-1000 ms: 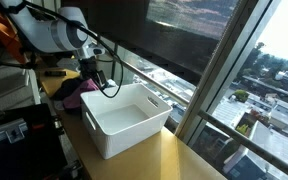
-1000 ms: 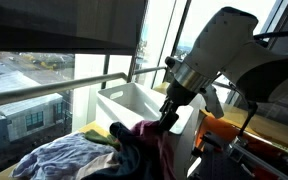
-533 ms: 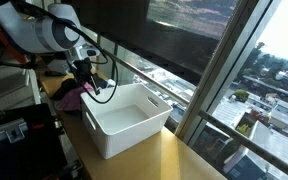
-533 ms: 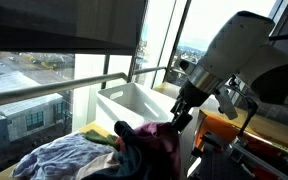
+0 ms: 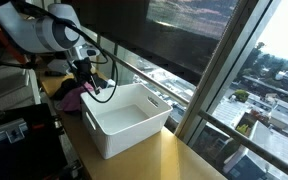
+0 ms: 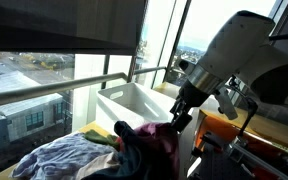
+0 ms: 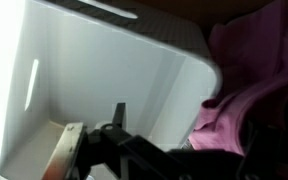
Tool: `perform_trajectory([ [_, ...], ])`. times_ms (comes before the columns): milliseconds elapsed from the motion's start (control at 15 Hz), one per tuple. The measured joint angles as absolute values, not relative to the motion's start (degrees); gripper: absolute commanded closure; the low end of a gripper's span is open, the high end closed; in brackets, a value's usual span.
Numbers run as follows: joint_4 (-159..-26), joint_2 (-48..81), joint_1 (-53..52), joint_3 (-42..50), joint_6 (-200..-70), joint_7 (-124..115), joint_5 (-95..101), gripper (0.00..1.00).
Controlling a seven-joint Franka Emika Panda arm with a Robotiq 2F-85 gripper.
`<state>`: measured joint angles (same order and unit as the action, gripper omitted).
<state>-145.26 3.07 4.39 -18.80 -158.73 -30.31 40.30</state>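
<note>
The bin just beside the gripper looks like smooth white plastic with a faint sheen. The pink garment at the gripper's other side is soft, matt, crumpled cloth. The tabletop looks like smooth wood.

Clothes heap beside bin — apparently touching.
</note>
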Motion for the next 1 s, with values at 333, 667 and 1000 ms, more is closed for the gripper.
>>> perform_trajectory([
  [333,-140.3,3.9,1.53,-21.92,-158.09,-29.95,40.21,0.0],
  [667,-125.17,9.85,-4.01,-26.09,-148.97,-29.95,39.96,0.0],
  [1000,-108.91,23.74,-15.75,-19.0,-138.08,-29.13,38.97,0.0],
])
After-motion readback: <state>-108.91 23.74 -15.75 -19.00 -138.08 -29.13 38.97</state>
